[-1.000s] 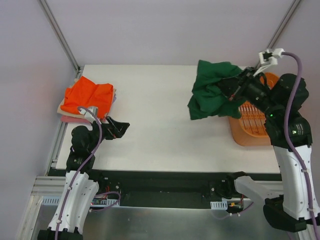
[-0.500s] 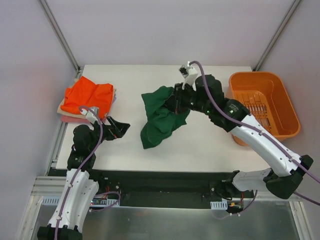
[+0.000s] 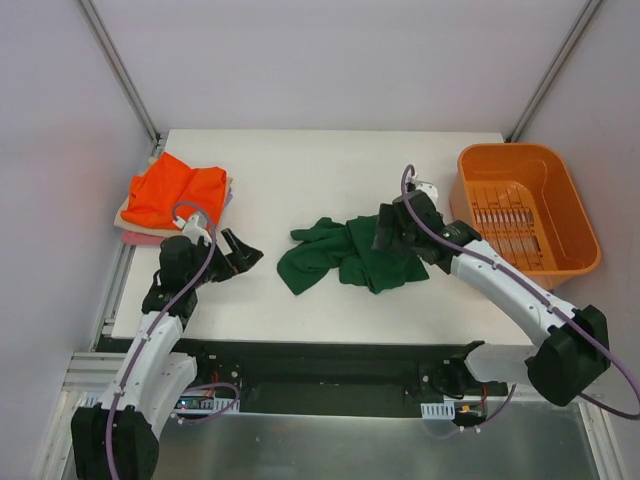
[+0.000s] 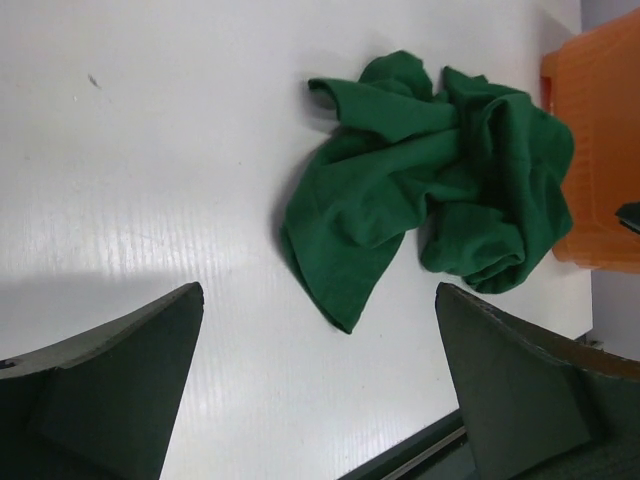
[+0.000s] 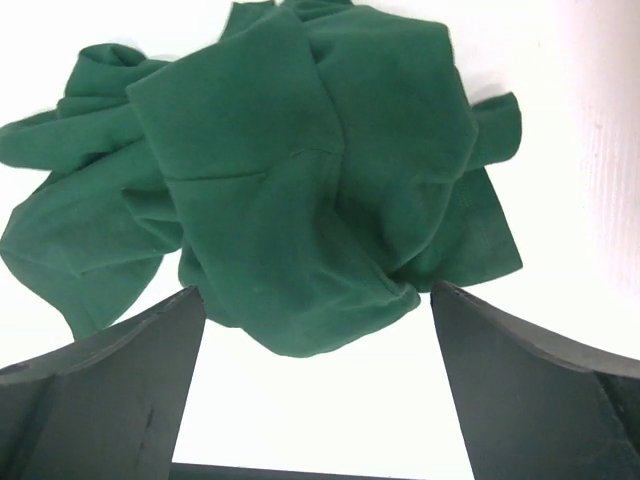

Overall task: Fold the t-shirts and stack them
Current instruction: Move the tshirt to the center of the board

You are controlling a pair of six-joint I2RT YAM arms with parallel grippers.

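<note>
Cloth in a heap: the dark green t-shirt (image 3: 345, 257) lies crumpled near the middle of the white surface (image 3: 300, 170), bunched into folds with one loose flap trailing toward the near left. From my seat at the controls, the right hand (image 3: 385, 232) hangs just over the shirt's right half with its fingers spread wide. It grips nothing. In the right wrist view the green cloth (image 5: 300, 180) lies beyond the parted fingers (image 5: 100, 390) rather than between them, and I cannot tell whether either tip brushes it. In the top view, the right arm stretches across the surface between the shirt and the orange plastic basket (image 3: 525, 215), hiding part of the cloth's right edge.

The left hand (image 3: 240, 252) sits near the surface's near left corner, likewise wide open and holding nothing, and well apart from the heap. Its wrist camera looks across bare surface at the green shirt (image 4: 430, 180), with the basket's wall (image 4: 600, 120) just behind it.

At the far left edge the bright orange t-shirt (image 3: 178, 193) rests on top of the pale folded shirts (image 3: 128, 222), whose cream and pink edges show beneath it. The basket stands at the far right, apart from the green shirt.
</note>
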